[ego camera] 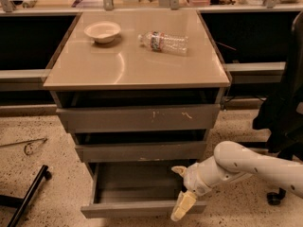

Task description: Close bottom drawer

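The bottom drawer [142, 208] is the lowest of three grey drawers in a cabinet and stands pulled out, its shallow grey inside [132, 183] showing. My white arm comes in from the right. My gripper [182, 188] is at the drawer's front right corner, with one pale finger [182, 206] hanging down over the drawer front and the other [179, 170] above the drawer's inside. The middle drawer [139, 151] and the scratched top drawer [137, 118] sit above it, both slightly out.
A white bowl [102, 31] and a plastic bottle [163, 41] lying on its side rest on the tan cabinet top [118, 70]. A black chair [284, 108] stands at the right. A black bar [28, 193] lies on the speckled floor at the left.
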`<state>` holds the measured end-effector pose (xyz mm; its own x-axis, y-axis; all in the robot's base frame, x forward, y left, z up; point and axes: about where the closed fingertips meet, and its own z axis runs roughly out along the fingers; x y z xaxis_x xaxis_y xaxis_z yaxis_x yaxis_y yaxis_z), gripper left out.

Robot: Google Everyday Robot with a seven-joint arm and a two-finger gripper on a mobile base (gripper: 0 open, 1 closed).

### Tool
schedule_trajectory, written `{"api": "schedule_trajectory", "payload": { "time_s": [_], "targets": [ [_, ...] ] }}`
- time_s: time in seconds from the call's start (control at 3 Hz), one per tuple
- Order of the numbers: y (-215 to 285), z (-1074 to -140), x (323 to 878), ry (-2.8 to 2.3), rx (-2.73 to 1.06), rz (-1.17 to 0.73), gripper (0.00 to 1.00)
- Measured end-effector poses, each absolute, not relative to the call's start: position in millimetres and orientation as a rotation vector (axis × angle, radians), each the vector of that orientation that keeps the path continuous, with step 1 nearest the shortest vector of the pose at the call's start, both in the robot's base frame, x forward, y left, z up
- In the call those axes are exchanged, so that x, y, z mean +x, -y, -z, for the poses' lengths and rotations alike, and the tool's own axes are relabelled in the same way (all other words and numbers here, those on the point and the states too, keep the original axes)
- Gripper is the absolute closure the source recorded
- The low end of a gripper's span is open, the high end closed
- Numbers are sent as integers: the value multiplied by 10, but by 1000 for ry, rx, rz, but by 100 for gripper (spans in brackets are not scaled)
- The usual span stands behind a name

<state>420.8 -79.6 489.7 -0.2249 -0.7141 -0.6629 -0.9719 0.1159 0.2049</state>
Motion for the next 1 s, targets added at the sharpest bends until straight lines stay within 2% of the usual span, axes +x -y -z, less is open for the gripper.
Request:
{"api": "schedule_trajectory", "payload": {
  "time_s": [0.33,1.0],
  "targets": [
    [795,-4897,4207,-1999,-1636,-869,0],
    [627,-4160,4176,-1905,-1549,-1027,0]
  ]
}}
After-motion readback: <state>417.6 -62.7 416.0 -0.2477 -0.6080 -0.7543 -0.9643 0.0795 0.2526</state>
